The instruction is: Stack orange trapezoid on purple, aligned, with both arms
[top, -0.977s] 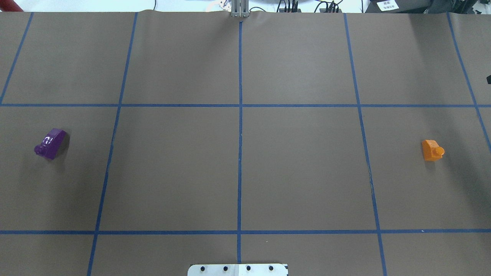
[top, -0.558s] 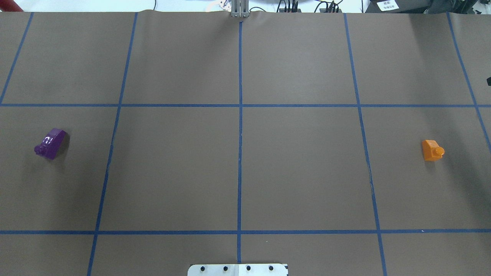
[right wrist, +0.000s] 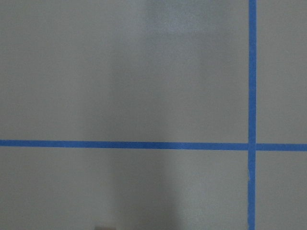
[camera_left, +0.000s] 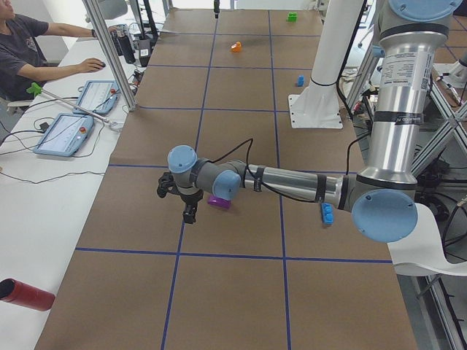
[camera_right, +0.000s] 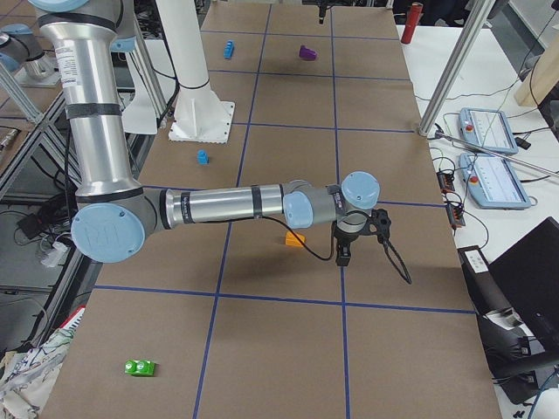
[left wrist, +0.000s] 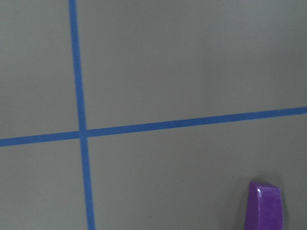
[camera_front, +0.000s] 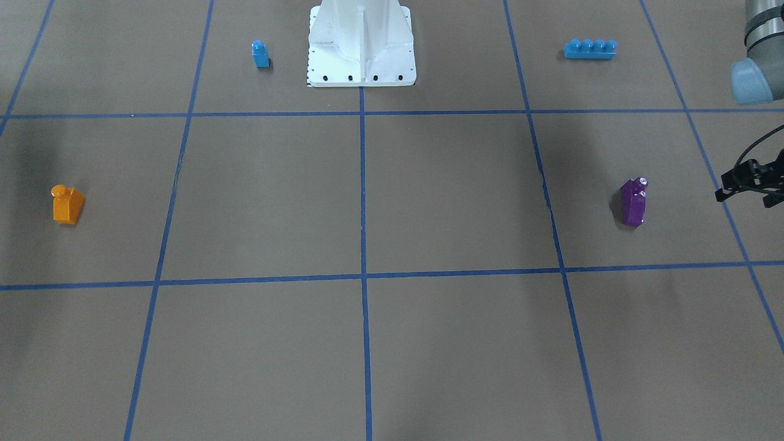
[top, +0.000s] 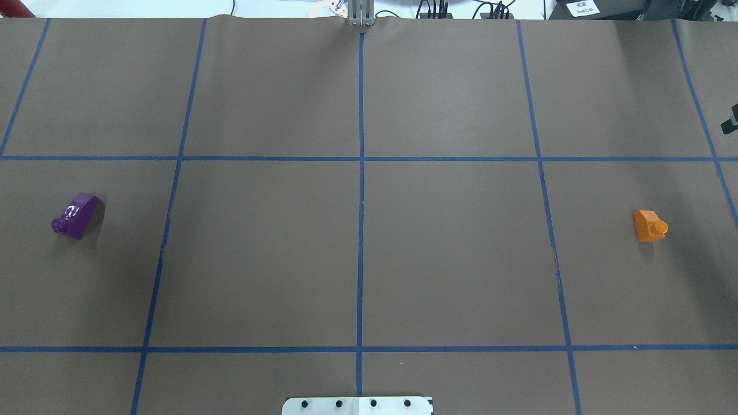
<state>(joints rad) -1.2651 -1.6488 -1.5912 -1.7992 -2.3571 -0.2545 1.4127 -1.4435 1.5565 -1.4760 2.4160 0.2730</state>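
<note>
Well apart: orange trapezoid (top: 650, 226), purple (top: 76, 215)

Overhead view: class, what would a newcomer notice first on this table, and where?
Two bright blocks sit far apart on the brown gridded table: the purple block far left, the orange trapezoid far right. In the side views the left arm reaches low over the table, the left gripper beside purple; the right arm mirrors it, the right gripper beside orange.

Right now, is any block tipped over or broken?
Nothing looks broken or tipped. The orange block and the purple block both sit with the knob up; the purple one is just turned crooked to the blue lines.
</note>
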